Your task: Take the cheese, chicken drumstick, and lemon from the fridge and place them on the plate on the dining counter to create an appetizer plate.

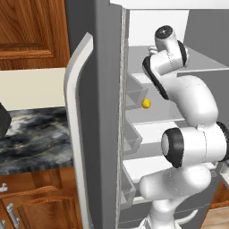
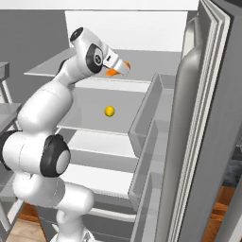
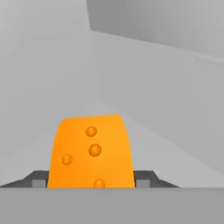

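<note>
The fridge [image 2: 208,118] stands with its door swung wide, exposing a white interior divided by glass shelves [image 2: 101,111]; door bins [image 2: 146,118] line the inner door face. The white arm [image 2: 47,118] reaches into the upper compartment. The gripper [image 2: 115,71] sits just above an upper shelf, its fingers [image 3: 39,179] closed against both sides of the cheese [image 3: 91,151], an orange wedge with small round dimples. The lemon [image 2: 109,111] rests alone on the next shelf down, well apart from the gripper.
</note>
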{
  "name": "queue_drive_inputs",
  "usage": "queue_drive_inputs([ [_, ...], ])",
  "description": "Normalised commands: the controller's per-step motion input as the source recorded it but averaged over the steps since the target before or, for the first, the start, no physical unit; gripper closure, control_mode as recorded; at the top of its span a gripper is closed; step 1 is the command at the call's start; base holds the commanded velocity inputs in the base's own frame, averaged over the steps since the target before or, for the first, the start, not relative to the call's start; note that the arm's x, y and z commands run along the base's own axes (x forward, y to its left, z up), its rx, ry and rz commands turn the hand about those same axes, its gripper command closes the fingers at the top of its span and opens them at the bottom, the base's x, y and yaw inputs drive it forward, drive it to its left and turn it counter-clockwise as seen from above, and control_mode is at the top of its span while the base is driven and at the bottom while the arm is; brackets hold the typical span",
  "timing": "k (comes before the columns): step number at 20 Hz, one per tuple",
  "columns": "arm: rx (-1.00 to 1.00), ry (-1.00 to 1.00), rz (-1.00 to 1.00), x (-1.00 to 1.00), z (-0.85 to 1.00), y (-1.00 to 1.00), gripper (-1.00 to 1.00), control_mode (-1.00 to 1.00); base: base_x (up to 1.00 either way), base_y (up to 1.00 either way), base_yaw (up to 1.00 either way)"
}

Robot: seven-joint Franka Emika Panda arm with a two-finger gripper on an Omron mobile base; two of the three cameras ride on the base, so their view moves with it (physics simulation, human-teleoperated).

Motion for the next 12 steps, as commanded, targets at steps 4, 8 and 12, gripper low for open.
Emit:
queue_drive_inputs([
  [4,0.0,-0.07,0.35,-1.0,-0.14,-0.02,1.0,-1.0,0.0,0.0,0.0],
  [8,0.0,-0.04,0.52,-1.0,-0.05,0.0,1.0,-1.0,0.0,0.0,0.0],
  [12,0.0,0.0,0.52,-0.99,0.0,0.0,1.0,-1.0,0.0,0.0,0.0],
])
